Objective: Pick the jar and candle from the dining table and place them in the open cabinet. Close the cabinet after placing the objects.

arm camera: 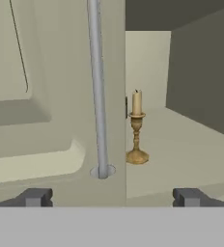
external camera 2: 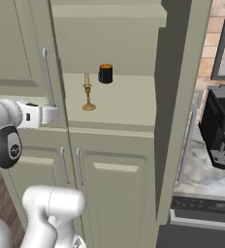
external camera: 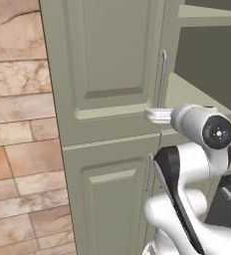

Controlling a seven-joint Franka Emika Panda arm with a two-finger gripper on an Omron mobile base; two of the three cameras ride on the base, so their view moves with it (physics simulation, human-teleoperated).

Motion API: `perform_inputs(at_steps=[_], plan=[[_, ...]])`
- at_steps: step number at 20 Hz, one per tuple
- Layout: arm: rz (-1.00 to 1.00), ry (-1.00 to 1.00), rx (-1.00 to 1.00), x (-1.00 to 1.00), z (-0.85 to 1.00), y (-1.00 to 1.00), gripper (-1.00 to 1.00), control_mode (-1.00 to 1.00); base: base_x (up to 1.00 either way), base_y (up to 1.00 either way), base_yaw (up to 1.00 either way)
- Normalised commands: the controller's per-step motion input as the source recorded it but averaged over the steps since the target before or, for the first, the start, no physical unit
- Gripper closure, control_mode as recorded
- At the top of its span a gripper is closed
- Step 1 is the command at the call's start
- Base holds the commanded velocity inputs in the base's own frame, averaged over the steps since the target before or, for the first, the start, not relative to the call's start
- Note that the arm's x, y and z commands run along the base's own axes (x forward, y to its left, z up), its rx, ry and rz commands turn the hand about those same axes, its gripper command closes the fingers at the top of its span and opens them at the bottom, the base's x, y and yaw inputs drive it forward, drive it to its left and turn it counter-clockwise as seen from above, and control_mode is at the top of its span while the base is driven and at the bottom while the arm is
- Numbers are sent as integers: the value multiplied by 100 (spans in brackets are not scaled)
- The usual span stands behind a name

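Jaws spread wide and holding nothing: the gripper (arm camera: 111,197) faces the edge of the left cabinet door, with its two dark tips standing apart on either side of the door's lower corner and the silver bar handle (arm camera: 98,91) rising right in front of it. In the right base view the white hand (external camera 2: 39,115) sits just beside that same handle.

The candle (external camera 2: 88,94) stands upright on the inner shelf (external camera 2: 129,104) of the cabinet (external camera 2: 109,160), near the shelf's front left, so that part of the task looks done. A short black cylinder with an orange top (external camera 2: 105,73) stands behind it, further back on the shelf. Whether that is the jar cannot be made out, so whether the jar has been placed cannot be told from here.

The cabinet is not yet closed: the right-hand door (external camera 2: 180,106) swings well out, and the left door (external camera: 107,64) shows its edge to the hand. Judging by the hand's position at the handle, closing seems to be the step in hand, though the doubt over the jar leaves that uncertain.
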Motion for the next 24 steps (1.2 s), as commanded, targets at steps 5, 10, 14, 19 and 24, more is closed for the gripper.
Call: perform_inputs(at_steps=[5, 10, 14, 19, 24], plan=[[11, 0, 7, -66, 0, -4, -100, -100, 0, 0, 0], [10, 0, 8, -63, 0, -15, -100, -100, 0, 0, 0], [8, 0, 5, -52, 0, -18, -100, -100, 0, 0, 0], [4, 0, 1, -31, -3, -7, -100, -100, 0, 0, 0], [1, 0, 0, -18, -12, 0, -100, -100, 0, 0, 0]])
